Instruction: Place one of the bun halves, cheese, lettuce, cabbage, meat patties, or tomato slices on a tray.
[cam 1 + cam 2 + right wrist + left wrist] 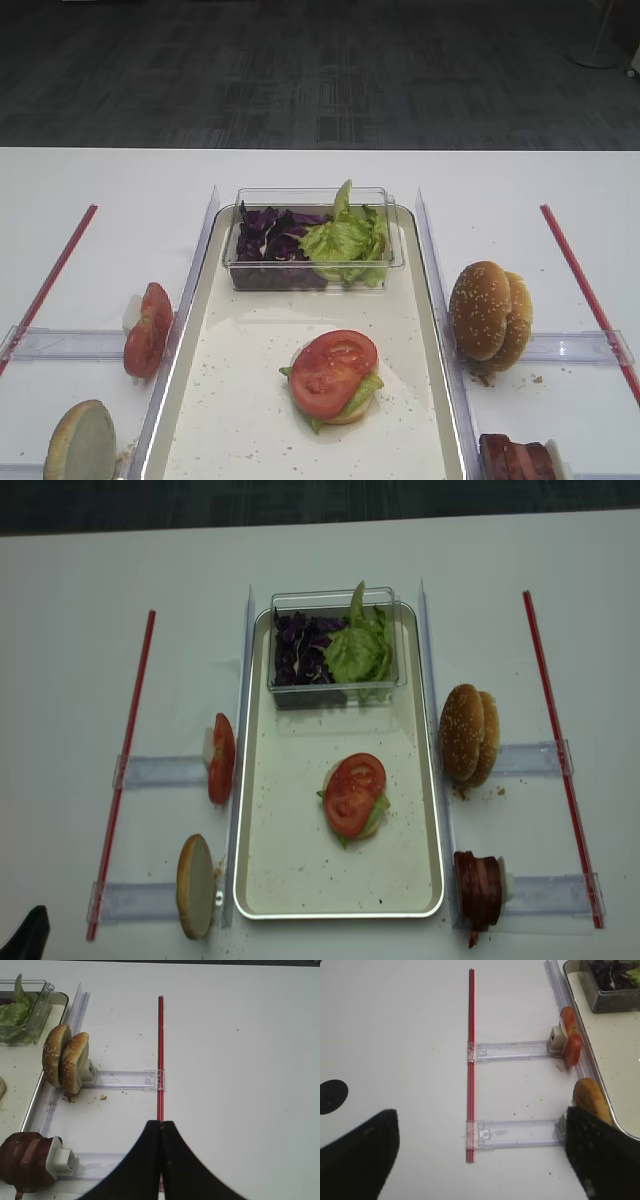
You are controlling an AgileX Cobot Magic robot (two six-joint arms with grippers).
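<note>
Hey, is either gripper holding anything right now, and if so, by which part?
Nothing is held. The left gripper is open and empty over the table; the right gripper is shut on nothing.

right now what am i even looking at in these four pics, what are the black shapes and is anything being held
This is a two-armed robot at a white table, building a burger. Two pictures look down from above; the other two come from cameras on the wrists, so the black shapes are the grippers' own fingers. The right gripper is shut and empty. The left gripper is wide open with nothing between its fingers. Both are off to the sides of the tray. On the tray lies a stack of bun, lettuce and two tomato slices, behind it a clear tub of cabbage and lettuce. Beside the tray, standing in clear holders: tomato slices and a bun half on the left, seeded buns and patties on the right.
</note>
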